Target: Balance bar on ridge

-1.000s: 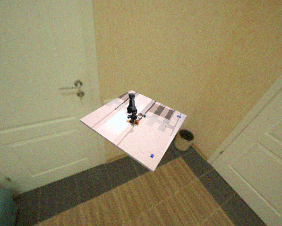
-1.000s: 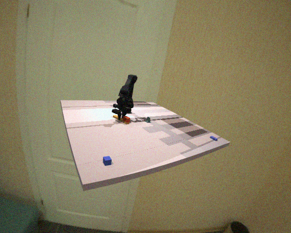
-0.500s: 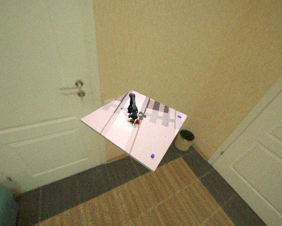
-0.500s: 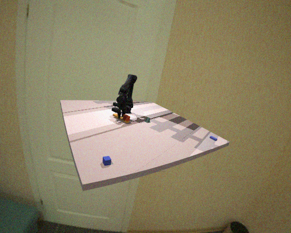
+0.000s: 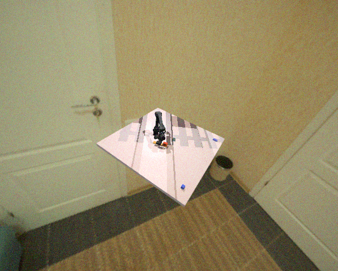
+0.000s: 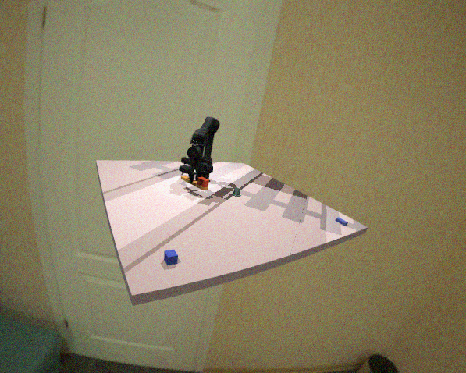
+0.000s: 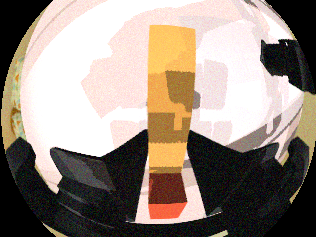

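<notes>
Gripping the orange bar (image 5: 154, 142) (image 6: 184, 178) (image 7: 172, 49) in the tool (image 5: 159, 142) (image 6: 191, 181) (image 7: 167, 134), apparently just above the counter (image 5: 157, 172) (image 6: 225, 232) (image 7: 60, 74); next, needing a carry to the green ridge (image 5: 173, 139) (image 6: 236, 192), heavier red end considered

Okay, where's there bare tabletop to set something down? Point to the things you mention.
Between the blue cube (image 5: 182, 186) (image 6: 170, 257) and the green ridge (image 5: 173, 139) (image 6: 236, 192) is an open patch. Around the gripper (image 5: 159, 143) (image 6: 192, 181) (image 7: 167, 134) and bar (image 5: 154, 142) (image 6: 185, 178) (image 7: 171, 49), it's crowded.
</notes>
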{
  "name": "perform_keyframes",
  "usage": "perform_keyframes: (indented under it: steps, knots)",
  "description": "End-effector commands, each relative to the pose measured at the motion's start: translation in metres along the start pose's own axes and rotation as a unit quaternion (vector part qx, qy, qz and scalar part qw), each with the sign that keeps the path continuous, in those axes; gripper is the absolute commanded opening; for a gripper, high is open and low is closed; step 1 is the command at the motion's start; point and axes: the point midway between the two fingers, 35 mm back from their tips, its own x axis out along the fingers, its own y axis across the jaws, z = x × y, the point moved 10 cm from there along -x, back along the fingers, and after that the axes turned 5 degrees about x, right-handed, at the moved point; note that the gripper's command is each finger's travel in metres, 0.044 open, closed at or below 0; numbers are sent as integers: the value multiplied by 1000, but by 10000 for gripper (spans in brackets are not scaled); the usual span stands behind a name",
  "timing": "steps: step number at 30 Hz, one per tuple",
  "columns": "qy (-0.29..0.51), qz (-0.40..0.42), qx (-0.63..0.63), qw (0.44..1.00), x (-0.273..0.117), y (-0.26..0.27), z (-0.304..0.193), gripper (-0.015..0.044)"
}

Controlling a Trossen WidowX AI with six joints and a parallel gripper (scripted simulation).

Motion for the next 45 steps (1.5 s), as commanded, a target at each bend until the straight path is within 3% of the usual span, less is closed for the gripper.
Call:
perform_keyframes:
  steps: [1,17,45]
  knots:
    - [2,5,2,1000,-12,0,0,0]
    - [2,5,-4,1000,-47,-6,1,0]
    - [4,3,-311,950,-47,-91,-68,0]
